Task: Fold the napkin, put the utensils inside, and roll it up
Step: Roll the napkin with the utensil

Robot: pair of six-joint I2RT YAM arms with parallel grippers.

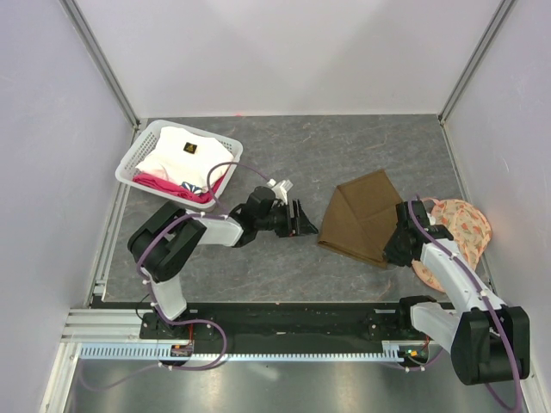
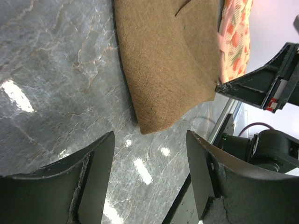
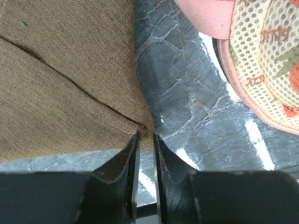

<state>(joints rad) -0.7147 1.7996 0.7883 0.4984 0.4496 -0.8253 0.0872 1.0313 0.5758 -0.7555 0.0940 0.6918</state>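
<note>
The olive-brown napkin (image 1: 362, 215) lies folded on the grey table, right of centre, with a crease line across it. My right gripper (image 1: 398, 242) is at its near right corner. In the right wrist view the jaws (image 3: 145, 136) stand almost together, pinching the tip of the napkin (image 3: 60, 84) corner. My left gripper (image 1: 299, 218) is open and empty, just left of the napkin, pointing at it. In the left wrist view the napkin (image 2: 168, 60) lies ahead of the spread fingers (image 2: 149, 172). The gold spoon is not in view.
A peach floral round fabric piece (image 1: 461, 228) lies right of the napkin, beside the right arm; it also shows in the right wrist view (image 3: 261, 60). A white basket (image 1: 138, 155) at the back left holds a white cloth (image 1: 185, 151) and pink fabric.
</note>
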